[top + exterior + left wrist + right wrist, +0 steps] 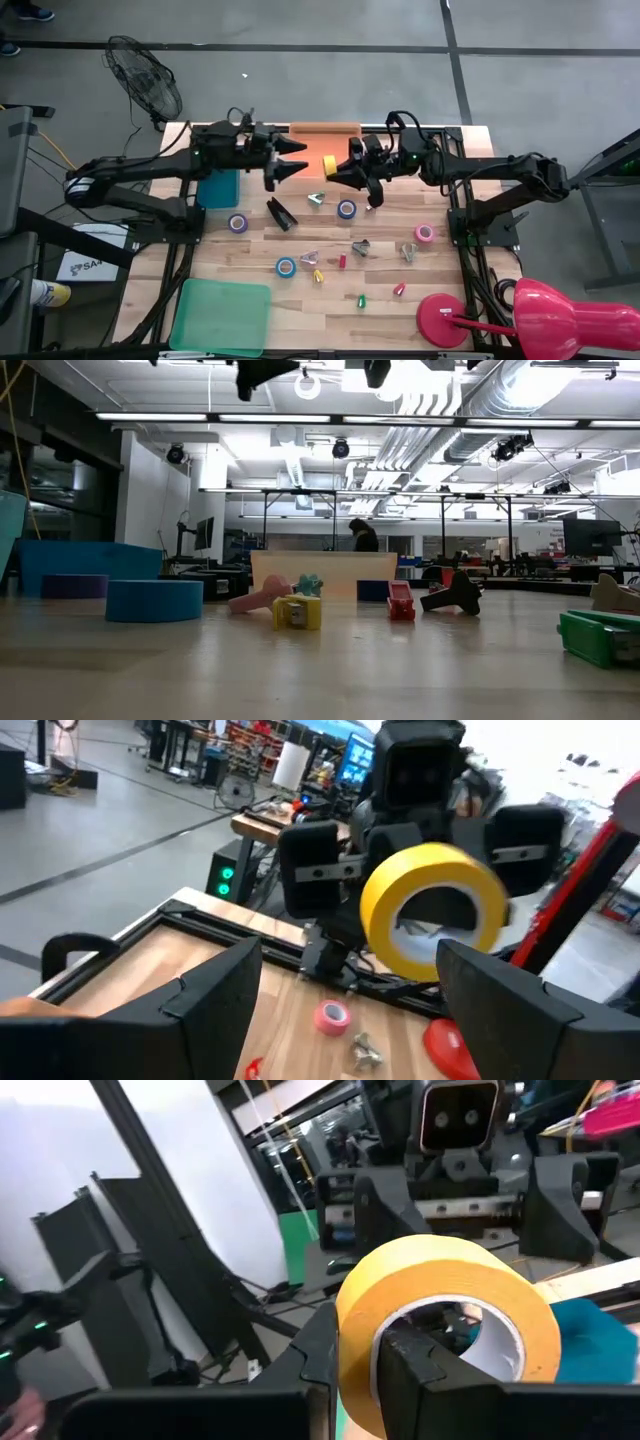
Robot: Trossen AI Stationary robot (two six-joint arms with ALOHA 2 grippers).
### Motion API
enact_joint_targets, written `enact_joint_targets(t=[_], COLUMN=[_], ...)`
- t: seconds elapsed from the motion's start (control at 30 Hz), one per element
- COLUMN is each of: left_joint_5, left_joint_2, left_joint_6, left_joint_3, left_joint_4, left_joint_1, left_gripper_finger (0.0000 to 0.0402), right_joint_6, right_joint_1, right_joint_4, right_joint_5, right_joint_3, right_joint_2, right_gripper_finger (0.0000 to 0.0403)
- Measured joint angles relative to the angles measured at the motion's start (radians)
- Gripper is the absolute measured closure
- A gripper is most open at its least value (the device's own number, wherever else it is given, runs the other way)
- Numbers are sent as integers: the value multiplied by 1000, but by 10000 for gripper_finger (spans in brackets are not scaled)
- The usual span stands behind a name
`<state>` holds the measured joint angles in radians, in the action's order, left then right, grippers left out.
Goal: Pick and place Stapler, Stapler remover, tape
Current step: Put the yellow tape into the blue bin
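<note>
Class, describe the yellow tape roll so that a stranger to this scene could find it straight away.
Start at the orange tray along the table's far edge. Just in front of it the two arms meet, and the yellow tape roll hangs there above the wood, clamped in the right hand. Every other tape roll lies flat on the table; this one is lifted.

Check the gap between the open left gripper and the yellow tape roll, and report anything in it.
Nothing visible stands between them. The right gripper holds the yellow tape roll in the air, shut on it. The left gripper faces it with its fingers spread, and only open air lies between.
</note>
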<state>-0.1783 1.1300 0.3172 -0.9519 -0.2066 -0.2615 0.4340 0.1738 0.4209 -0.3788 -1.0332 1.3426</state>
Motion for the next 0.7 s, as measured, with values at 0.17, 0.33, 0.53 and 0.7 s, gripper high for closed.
enact_joint_targets(t=[0.17,0.33,0.53,0.7], left_joint_5=[10,13,14,14], left_joint_2=[54,88,101,100], left_joint_6=[-14,-25,-59,-79], left_joint_3=[-26,-48,-75,-96], left_joint_4=[-16,-32,-32,-27], left_joint_1=[0,0,0,0], left_gripper_finger=[106,106,106,106], right_joint_6=[-21,-40,-50,-50], right_joint_1=[0,0,0,0], right_joint_4=[3,3,-3,-5], right_joint_5=[36,74,84,83], right_joint_3=[0,0,0,0], right_joint_2=[0,0,0,0], right_gripper_finger=[373,373,373,373])
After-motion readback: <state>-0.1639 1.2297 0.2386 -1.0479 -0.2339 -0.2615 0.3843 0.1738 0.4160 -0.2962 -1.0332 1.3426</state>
